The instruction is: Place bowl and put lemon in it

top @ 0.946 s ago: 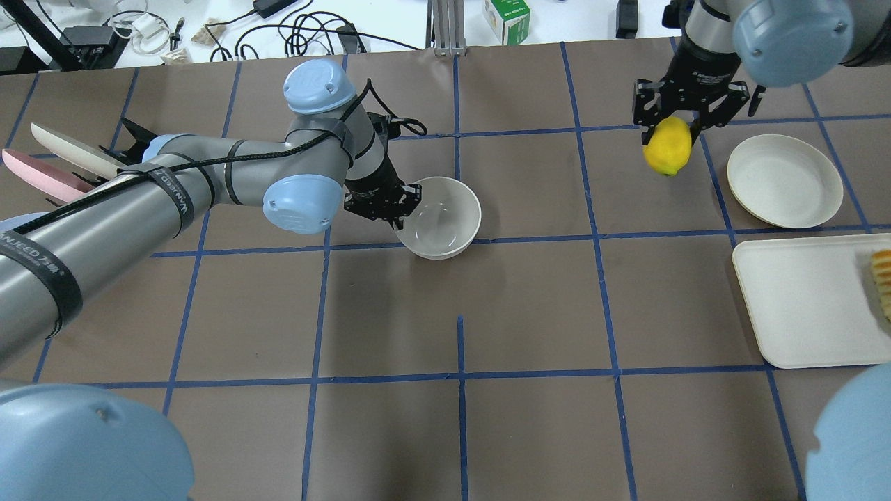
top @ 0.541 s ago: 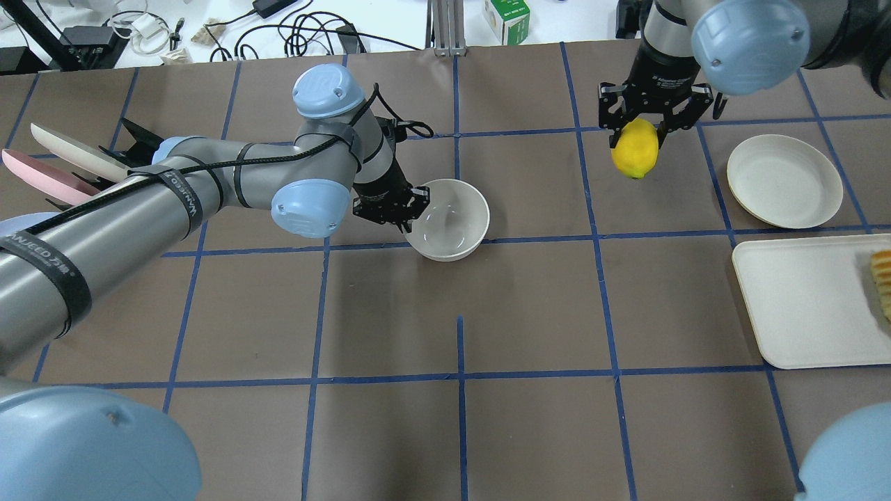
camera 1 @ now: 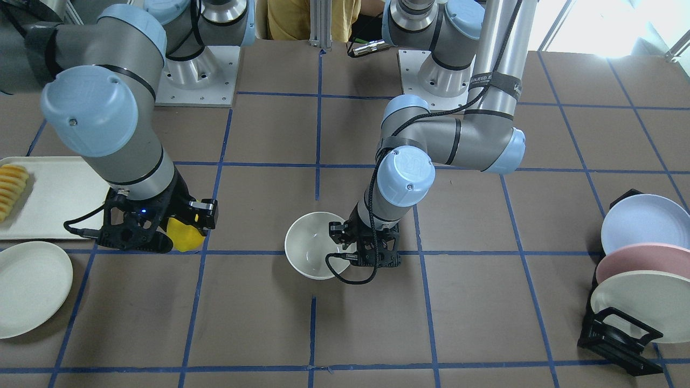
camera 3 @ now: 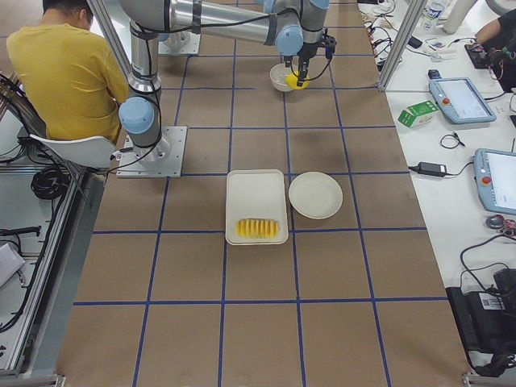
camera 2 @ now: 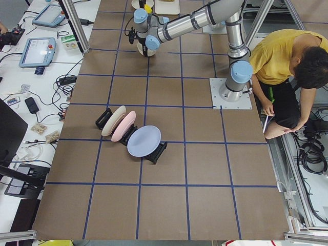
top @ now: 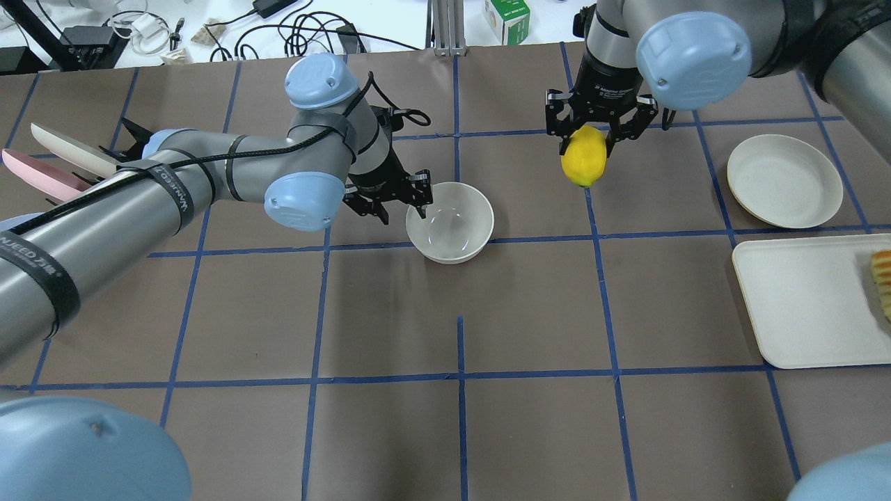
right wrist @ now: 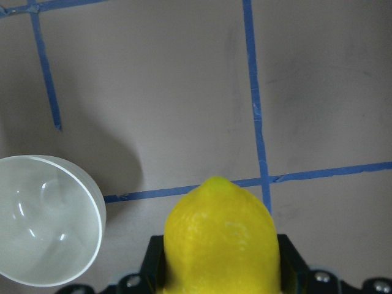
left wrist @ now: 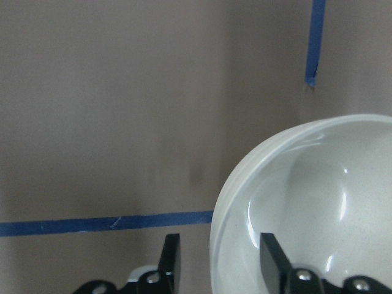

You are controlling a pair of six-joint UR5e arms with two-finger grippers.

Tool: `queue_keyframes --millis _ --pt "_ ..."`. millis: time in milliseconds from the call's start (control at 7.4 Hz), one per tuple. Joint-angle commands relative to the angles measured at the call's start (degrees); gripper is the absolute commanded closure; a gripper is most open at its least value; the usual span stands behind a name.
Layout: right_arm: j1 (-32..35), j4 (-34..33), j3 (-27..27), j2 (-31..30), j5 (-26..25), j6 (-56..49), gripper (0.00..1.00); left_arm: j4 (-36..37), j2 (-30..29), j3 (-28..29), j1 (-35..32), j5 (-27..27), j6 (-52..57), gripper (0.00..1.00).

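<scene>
The off-white bowl (top: 451, 223) stands upright on the brown table near the middle; it also shows in the front view (camera 1: 310, 250) and the left wrist view (left wrist: 318, 202). My left gripper (top: 404, 207) is open, its fingers (left wrist: 171, 260) apart on either side of the bowl's left rim. My right gripper (top: 585, 142) is shut on the yellow lemon (top: 585, 156) and holds it above the table, to the right of the bowl. The right wrist view shows the lemon (right wrist: 220, 239) in the jaws with the bowl (right wrist: 43, 220) at lower left.
A flat cream plate (top: 784, 181) and a white tray (top: 800, 299) with a ridged piece of bread lie at the right. A rack of blue, pink and cream plates (camera 1: 636, 269) stands at the robot's left. A person (camera 2: 287, 66) sits beside the robot's base.
My right gripper has carried the lemon leftward toward the bowl. My left gripper has opened off the bowl's rim, after shifting the bowl slightly to the right.
</scene>
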Motion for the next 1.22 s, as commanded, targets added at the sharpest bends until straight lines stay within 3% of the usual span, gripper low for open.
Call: queue_keyframes --millis 0,135,270,676,1081 --pt "3.2 -2.2 0.0 0.8 2.1 1.8 1.0 -12.3 6.7 3.6 5.6 0.7 10.3 0.0" --pt "4.7 -3.5 0.0 1.4 2.3 4.3 1.0 -19.6 10.6 4.9 7.1 3.3 13.2 0.0" --pt "6.5 -5.7 0.0 2.5 2.4 7.7 1.0 -22.0 14.1 5.2 8.0 8.4 15.9 0.0" --pt "15.1 -15.8 0.1 8.9 2.3 18.3 1.0 -29.9 21.7 6.2 11.9 9.0 20.8 0.0" --pt "16.4 -17.0 1.6 12.0 1.6 18.5 1.0 -36.8 23.1 10.1 11.9 9.3 19.1 0.0"
